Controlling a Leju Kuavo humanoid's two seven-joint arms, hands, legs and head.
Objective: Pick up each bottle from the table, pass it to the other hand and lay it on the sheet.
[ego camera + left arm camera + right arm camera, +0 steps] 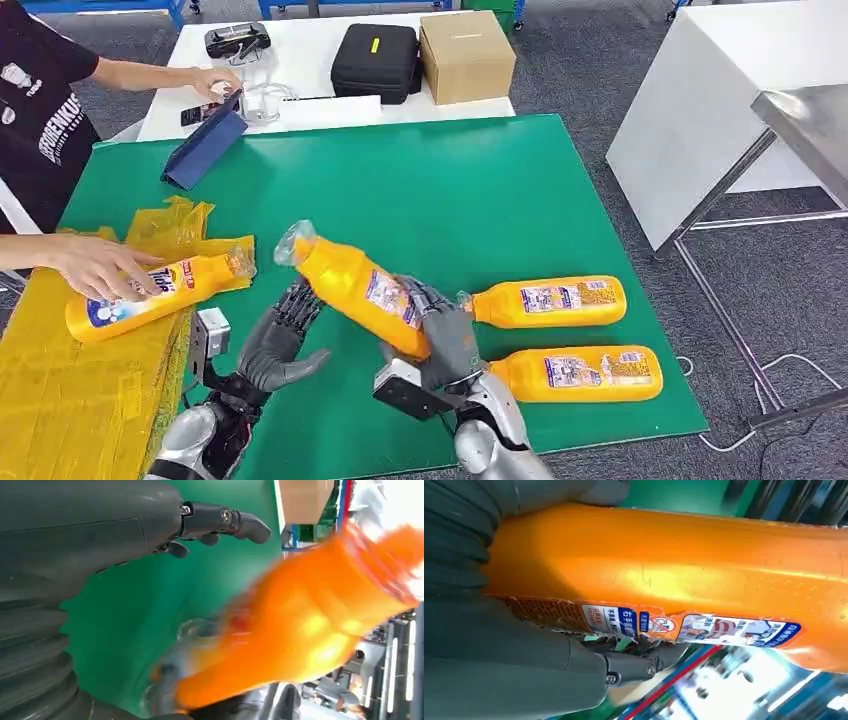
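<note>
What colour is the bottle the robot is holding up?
Orange, with a clear cap; the held bottle shows best in the head view.

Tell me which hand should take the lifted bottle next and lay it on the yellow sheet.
The left hand, most likely. It is open beside the lifted bottle, which the right hand grips near its base, and it is the one nearer the yellow sheet, where a person's hand rests on another bottle.

Held bottle [355,290] over bench [480,190] centre | two bottles [548,302] at 4 o'clock | one bottle [140,298] on sheet [60,390], 9 o'clock
</note>
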